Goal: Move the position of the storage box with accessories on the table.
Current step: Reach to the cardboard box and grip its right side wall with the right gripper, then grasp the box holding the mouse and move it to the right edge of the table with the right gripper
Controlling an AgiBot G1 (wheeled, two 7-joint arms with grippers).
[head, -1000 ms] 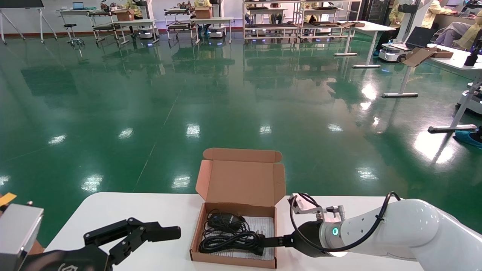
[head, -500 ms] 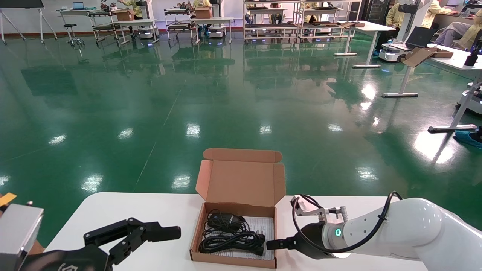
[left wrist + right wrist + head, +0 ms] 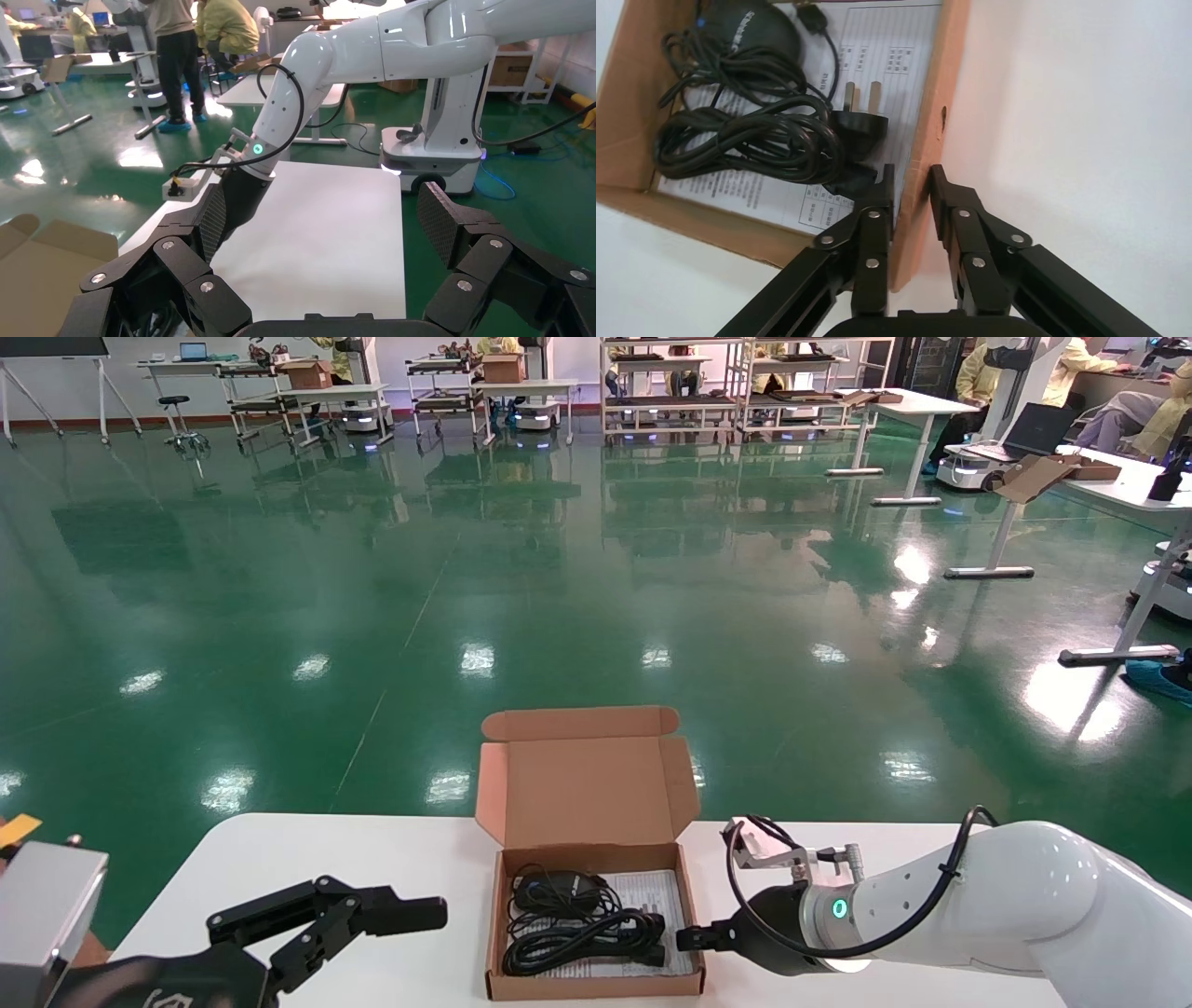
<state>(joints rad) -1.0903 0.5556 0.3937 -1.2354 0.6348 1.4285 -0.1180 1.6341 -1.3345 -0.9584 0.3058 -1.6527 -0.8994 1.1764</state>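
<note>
On the white table (image 3: 307, 859), before a green workshop floor, the right gripper (image 3: 910, 184) is clamped on the right side wall of the storage box (image 3: 585, 784), 1 finger inside beside the accessories (image 3: 577, 924). The box's long axis runs left to right, so a sideways slide is judged next. The left gripper (image 3: 372, 917) is held spread apart, idle at near left.

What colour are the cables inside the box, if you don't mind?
The cables are black, clearest in the right wrist view.

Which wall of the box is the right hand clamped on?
The right hand grips the storage box by its right side wall, one finger inside by the cables, one outside; the other walls are untouched.
</note>
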